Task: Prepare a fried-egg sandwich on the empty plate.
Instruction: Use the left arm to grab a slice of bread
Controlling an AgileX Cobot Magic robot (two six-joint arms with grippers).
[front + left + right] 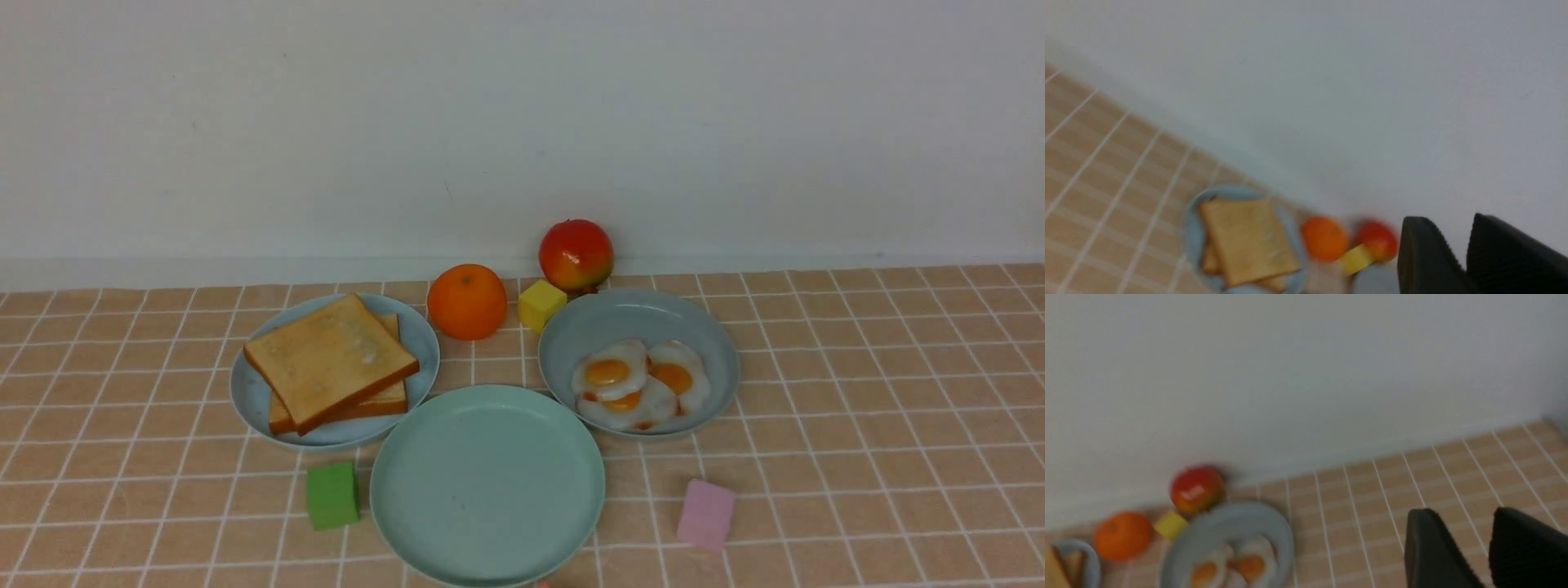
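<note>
Left end effector [1455, 225]: the two black fingers [1425, 261] are slightly parted with a narrow gap. Nothing sits between them and they touch nothing. Their inner faces look ribbed and rubbery. The right end effector [1466, 517] is the same, jaws a bit apart, empty and hanging over bare tabletop [857, 408], which is covered in a tan cloth with a white grid.

Out ahead of the left end effector and well apart from it are two square toast slices [331, 359]. They're golden with darker crusts and stacked a bit askew on a pale sky-blue plate [245, 392]. Ahead of the right end effector, also well apart, is a deeper grey-blue plate [637, 322] holding overlapping fried eggs [633, 380], glossy white with orange yolks.

The round, flat mint-green plate [490, 490] has nothing on it. It sits between those two plates and on the robot's side of them, its rim just about touching both. It doesn't show in either wrist view, so I can't tell how close either end effector is to it.

Beyond the plates, by the wall, are a round orange [467, 300], a shiny red-and-yellow apple [575, 253] and a small yellow block [540, 304] between them. A green block [331, 495] sits just beside the mint plate on the left arm's side. A pink block [705, 514] sits near it on the right arm's side.
</note>
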